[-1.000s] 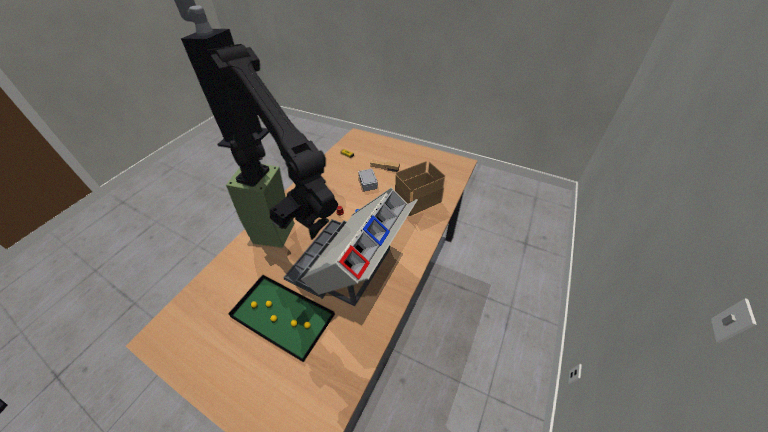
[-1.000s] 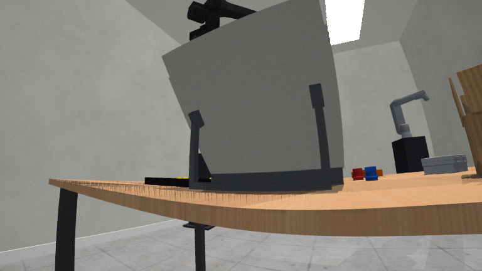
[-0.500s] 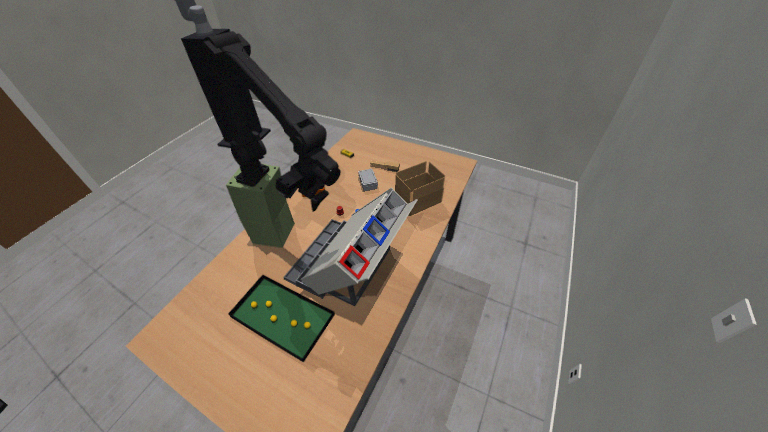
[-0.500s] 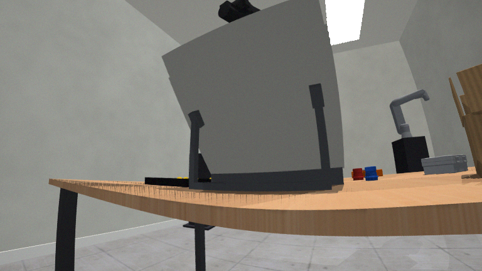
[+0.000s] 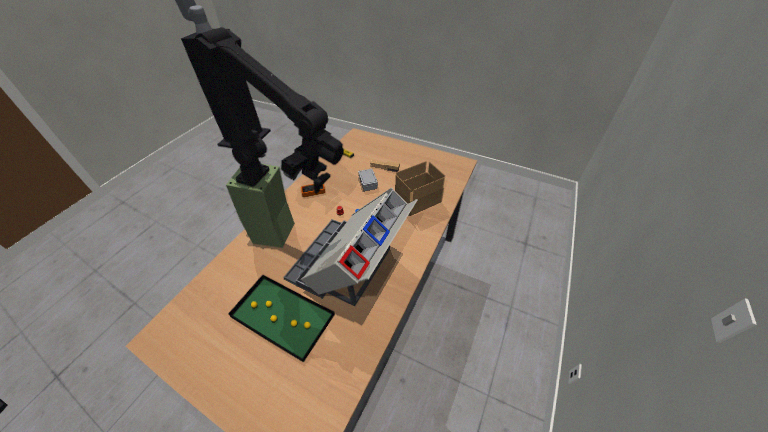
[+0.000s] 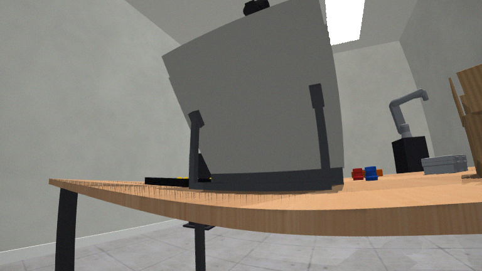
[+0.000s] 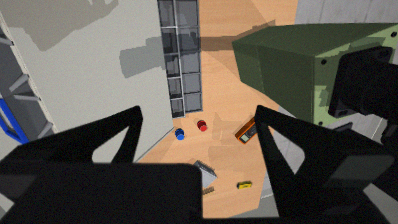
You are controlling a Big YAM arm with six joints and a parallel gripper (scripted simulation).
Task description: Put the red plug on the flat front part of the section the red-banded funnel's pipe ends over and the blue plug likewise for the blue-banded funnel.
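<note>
My gripper (image 5: 321,181) (image 7: 198,111) is open and empty. It hangs above the table near an orange device (image 5: 309,190) (image 7: 247,133). The red plug (image 5: 339,210) (image 6: 358,173) (image 7: 201,125) and the blue plug (image 5: 356,211) (image 6: 370,172) (image 7: 179,133) stand on the table at the end of the row of sections (image 5: 316,248) (image 7: 181,55), below and ahead of my fingers. The tilted grey cover (image 5: 343,244) (image 6: 259,101) (image 7: 100,75) carries the red-banded funnel (image 5: 354,262) and the blue-banded funnel (image 5: 376,231) (image 7: 12,125). Several yellow marbles (image 5: 273,318) lie in the green tray (image 5: 284,339).
The arm's green pedestal (image 5: 261,206) (image 7: 300,65) stands close on the right. A small grey box (image 5: 367,180) (image 6: 444,164) (image 7: 206,172), a cardboard box (image 5: 420,185) and a small yellow item (image 7: 244,185) sit at the table's far end.
</note>
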